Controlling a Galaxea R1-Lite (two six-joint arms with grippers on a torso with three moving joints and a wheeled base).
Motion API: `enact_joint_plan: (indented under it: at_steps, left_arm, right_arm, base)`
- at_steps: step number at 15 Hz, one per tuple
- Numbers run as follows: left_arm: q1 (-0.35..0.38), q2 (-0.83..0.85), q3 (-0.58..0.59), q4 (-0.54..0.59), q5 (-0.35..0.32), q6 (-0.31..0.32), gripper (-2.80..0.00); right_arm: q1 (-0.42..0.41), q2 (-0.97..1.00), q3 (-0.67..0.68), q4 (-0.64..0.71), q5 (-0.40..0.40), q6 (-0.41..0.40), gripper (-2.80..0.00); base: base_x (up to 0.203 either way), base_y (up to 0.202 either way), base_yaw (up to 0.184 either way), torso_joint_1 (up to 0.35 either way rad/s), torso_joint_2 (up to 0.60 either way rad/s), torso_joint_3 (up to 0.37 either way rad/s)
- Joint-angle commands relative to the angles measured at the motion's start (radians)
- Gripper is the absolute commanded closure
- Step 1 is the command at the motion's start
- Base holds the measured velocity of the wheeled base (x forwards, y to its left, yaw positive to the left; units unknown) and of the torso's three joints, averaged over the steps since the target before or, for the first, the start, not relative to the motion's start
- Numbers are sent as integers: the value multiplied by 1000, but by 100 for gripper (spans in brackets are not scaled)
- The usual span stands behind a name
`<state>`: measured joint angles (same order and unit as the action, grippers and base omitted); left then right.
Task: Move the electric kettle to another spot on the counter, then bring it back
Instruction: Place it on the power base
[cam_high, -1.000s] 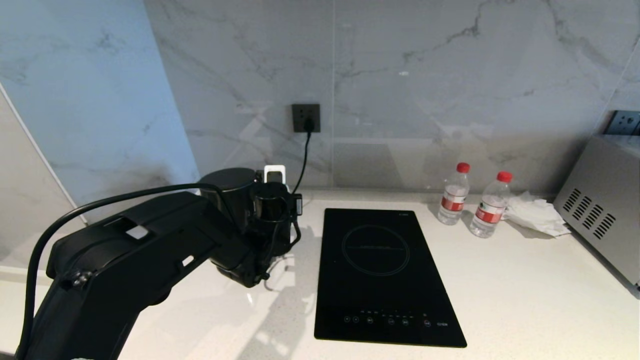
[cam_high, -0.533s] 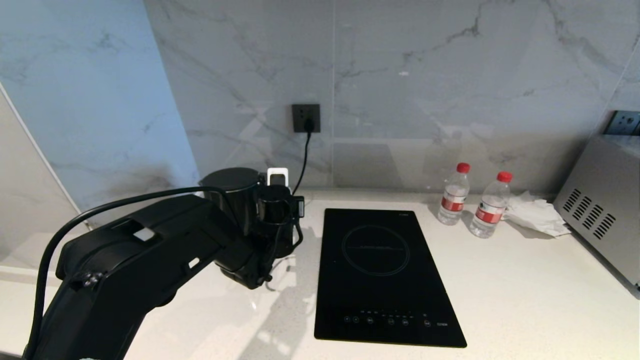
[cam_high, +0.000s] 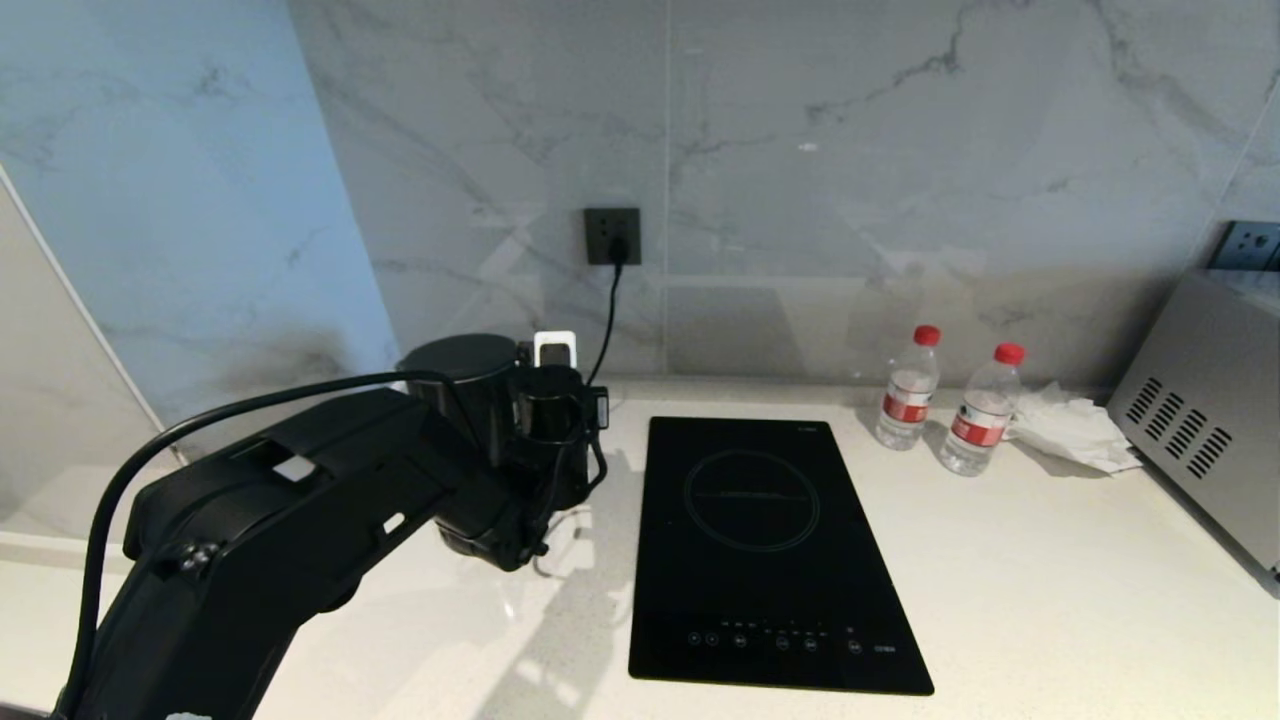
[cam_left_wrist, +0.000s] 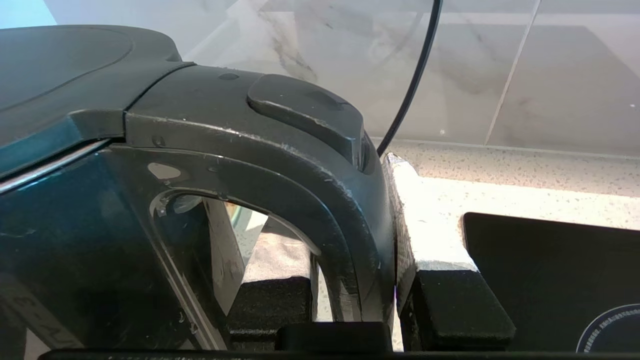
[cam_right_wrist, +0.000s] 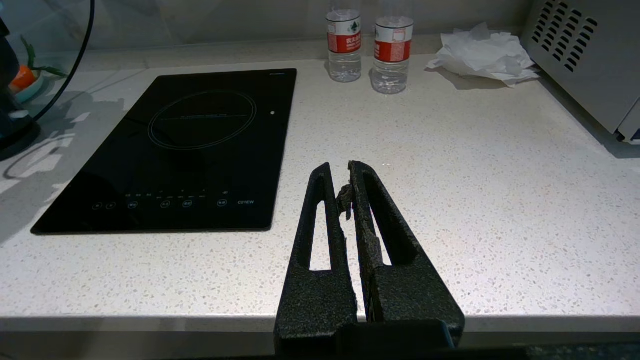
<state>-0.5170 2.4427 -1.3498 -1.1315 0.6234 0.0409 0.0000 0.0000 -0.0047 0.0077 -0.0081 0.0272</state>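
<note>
The black electric kettle (cam_high: 462, 372) stands upright at the back left of the white counter (cam_high: 1000, 560), left of the hob. My left gripper (cam_high: 548, 400) reaches it from the front left. In the left wrist view the gripper (cam_left_wrist: 345, 225) is shut on the kettle's looped handle (cam_left_wrist: 340, 200), one finger inside the loop and one finger (cam_left_wrist: 425, 230) pressed on its outer side. The kettle's bottom is hidden behind the arm. My right gripper (cam_right_wrist: 339, 167) hangs shut and empty over the counter's front edge, out of the head view.
A black glass hob (cam_high: 760, 540) is inset mid-counter. Two red-capped water bottles (cam_high: 908, 388) and a crumpled tissue (cam_high: 1075, 430) sit at the back right beside a metal appliance (cam_high: 1210, 400). A black cord runs from the wall socket (cam_high: 612, 235) down behind the kettle.
My left arm's upper link has crept slightly right and up. The kettle and the grip on its handle look unchanged.
</note>
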Motion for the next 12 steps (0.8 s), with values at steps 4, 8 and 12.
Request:
enact_joint_plan:
  at_steps: [4, 8, 12]
  left_arm:
    - [2, 18, -16, -8, 9, 1, 0]
    - [2, 27, -20, -8, 10, 1, 0]
    - [6, 21, 27, -22, 27, -1, 0]
  right_arm:
    - [0, 2, 0, 0, 0, 0, 0]
    - [0, 2, 0, 0, -1, 0, 0]
    - [0, 2, 0, 0, -1, 0, 0]
  base:
    - [0, 0, 0, 0, 0, 0]
    - [0, 0, 0, 0, 0, 0]
    - [0, 0, 0, 0, 0, 0]
